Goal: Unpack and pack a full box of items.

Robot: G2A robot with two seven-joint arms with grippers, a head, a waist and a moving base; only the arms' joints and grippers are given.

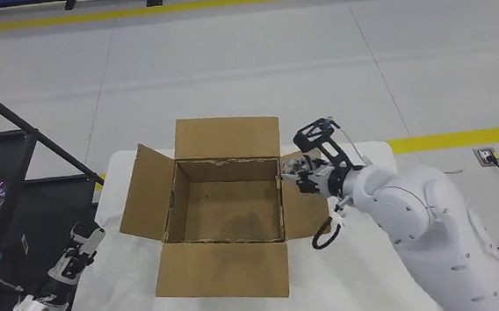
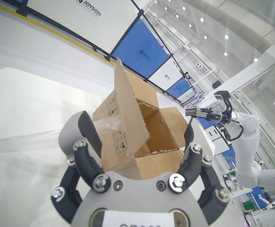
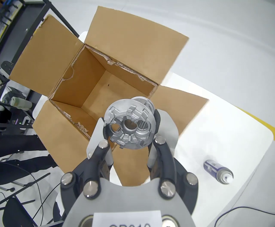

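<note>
Brown corrugated cardboard box (image 1: 223, 268) stands open at the centre of a table draped in white cloth (image 1: 119, 289), its four flaps spread outward at 12, 3, 6 and 9 o'clock in the top view. At the box's 3 o'clock rim, above the flap there, the right gripper (image 1: 300, 180) hangs clear of the cardboard with its two fingers clamped on a round silver cast-metal part (image 3: 130, 123), a hub with a centre bore and raised blocks around its face. The right wrist view shows the part pinched by its edges between the black finger pads (image 3: 156, 120), with the box's bare brown floor beyond it. The left gripper (image 1: 84, 239) sits low at about 8 o'clock from the box, near the table's edge and well apart from the cardboard; its jaws are spread wide and carry nothing, and the left wrist view frames the box between them. A crumpled scrap of clear plastic (image 2: 107, 124) lies against the box's outer wall under the 9 o'clock flap. A white-and-purple spray can (image 3: 218, 172) stands upright on the cloth, apart from the box.
</note>
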